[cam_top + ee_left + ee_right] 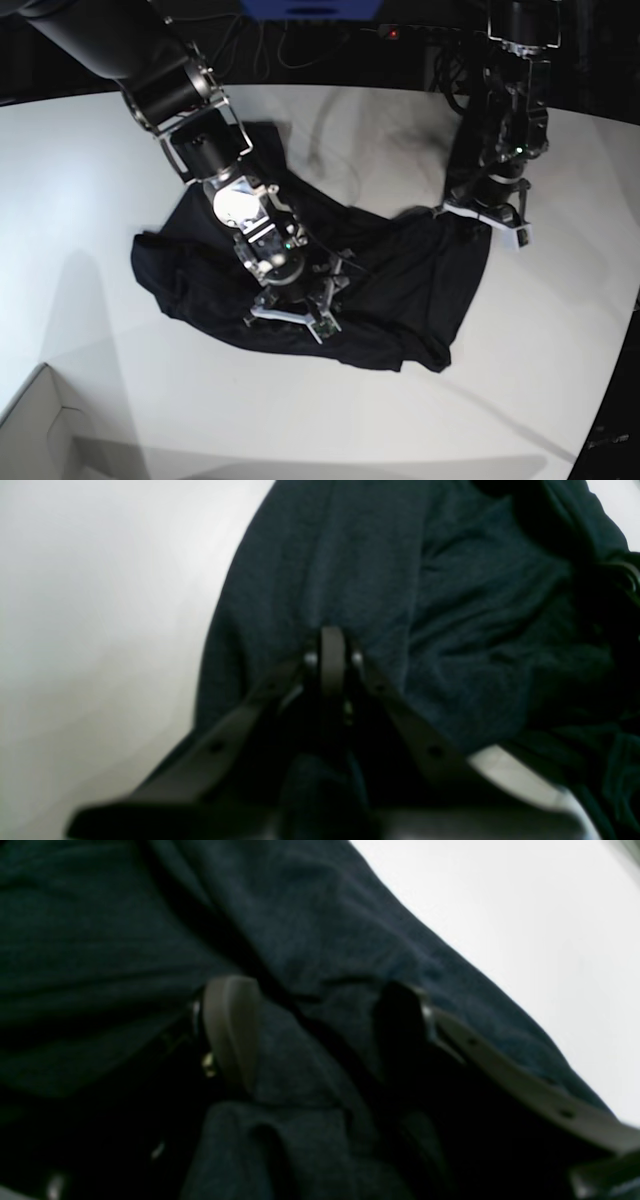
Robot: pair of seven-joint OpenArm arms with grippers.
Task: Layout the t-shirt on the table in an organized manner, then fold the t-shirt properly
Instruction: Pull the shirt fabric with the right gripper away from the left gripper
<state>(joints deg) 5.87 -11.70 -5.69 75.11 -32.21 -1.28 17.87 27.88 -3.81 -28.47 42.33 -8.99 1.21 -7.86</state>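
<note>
T-shirt (400, 290) is lying rumpled on the worktop (90, 180) | left pincer (332, 652) is pinching its edge, jaws together, bare worktop opening beside it | right pincer (320, 1035) is standing apart, pressing into mid-shirt folds, hem just beyond.

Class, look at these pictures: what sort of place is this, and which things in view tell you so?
Probably a robotics lab or test bench, not a home. Two black robot arms, the left gripper and the right gripper, work a crumpled black t-shirt on a large bare white curved-edged table, with cables trailing behind.
</note>
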